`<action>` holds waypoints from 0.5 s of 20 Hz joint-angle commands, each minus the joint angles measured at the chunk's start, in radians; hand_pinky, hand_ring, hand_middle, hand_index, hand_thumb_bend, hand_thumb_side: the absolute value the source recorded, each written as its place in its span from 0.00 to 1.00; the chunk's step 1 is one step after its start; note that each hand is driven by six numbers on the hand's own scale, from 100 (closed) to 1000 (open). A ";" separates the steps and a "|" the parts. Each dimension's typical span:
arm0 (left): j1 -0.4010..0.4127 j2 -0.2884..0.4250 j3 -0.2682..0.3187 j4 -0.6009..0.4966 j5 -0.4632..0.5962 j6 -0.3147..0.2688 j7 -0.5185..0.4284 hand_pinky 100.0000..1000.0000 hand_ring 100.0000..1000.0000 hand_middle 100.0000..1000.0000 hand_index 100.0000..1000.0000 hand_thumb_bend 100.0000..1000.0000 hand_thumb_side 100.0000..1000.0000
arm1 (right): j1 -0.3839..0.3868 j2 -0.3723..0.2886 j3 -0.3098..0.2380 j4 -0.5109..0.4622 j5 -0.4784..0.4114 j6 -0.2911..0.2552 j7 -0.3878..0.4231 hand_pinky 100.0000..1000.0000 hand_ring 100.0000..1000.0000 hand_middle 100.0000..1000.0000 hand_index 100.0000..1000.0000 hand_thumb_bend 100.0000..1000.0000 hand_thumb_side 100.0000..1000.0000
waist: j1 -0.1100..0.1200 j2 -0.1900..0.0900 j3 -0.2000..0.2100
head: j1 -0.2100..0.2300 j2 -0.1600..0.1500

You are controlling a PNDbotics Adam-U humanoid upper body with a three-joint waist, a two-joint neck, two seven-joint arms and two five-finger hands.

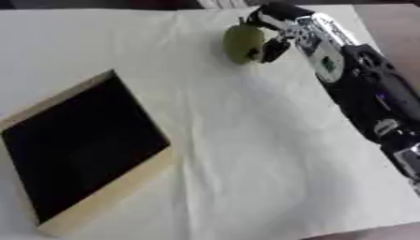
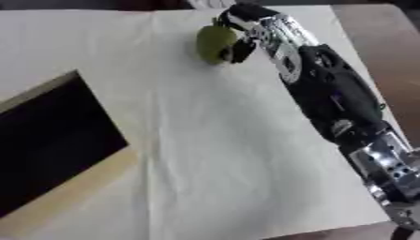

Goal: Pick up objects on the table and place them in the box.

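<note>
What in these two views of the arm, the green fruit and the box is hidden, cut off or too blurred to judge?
- The green fruit's right side: covered by the right hand in both views.
- Whether the fingers actually grip the fruit: too blurred.
- The box's left part: cut off by the right eye view's edge.
- The box's contents: its interior is too dark.
- Left hand: in neither view.
</note>
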 commanded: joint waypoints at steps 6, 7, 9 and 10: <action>-0.006 0.019 0.013 -0.015 -0.001 0.000 0.006 0.55 0.66 0.69 0.74 1.00 0.82 | -0.001 -0.023 0.004 -0.056 -0.006 0.010 -0.118 0.82 0.65 0.40 0.55 0.00 0.00 | -0.012 -0.012 0.001 | 0.000 -0.001; -0.007 0.019 0.012 -0.015 -0.001 0.000 0.006 0.55 0.66 0.69 0.74 1.00 0.82 | 0.002 -0.024 0.008 -0.057 -0.010 0.012 -0.131 0.82 0.65 0.40 0.55 0.00 0.00 | -0.012 -0.012 0.001 | 0.000 -0.001; -0.007 0.019 0.012 -0.015 -0.001 0.000 0.006 0.55 0.66 0.69 0.74 1.00 0.82 | 0.004 -0.025 0.014 -0.054 -0.017 0.013 -0.150 0.82 0.65 0.40 0.55 0.00 0.00 | -0.013 -0.012 0.001 | 0.000 -0.001; -0.007 0.019 0.012 -0.015 -0.001 0.000 0.006 0.55 0.66 0.69 0.74 1.00 0.82 | 0.004 -0.025 0.016 -0.052 -0.019 0.013 -0.155 0.82 0.65 0.40 0.55 0.00 0.00 | -0.013 -0.012 0.001 | 0.000 -0.001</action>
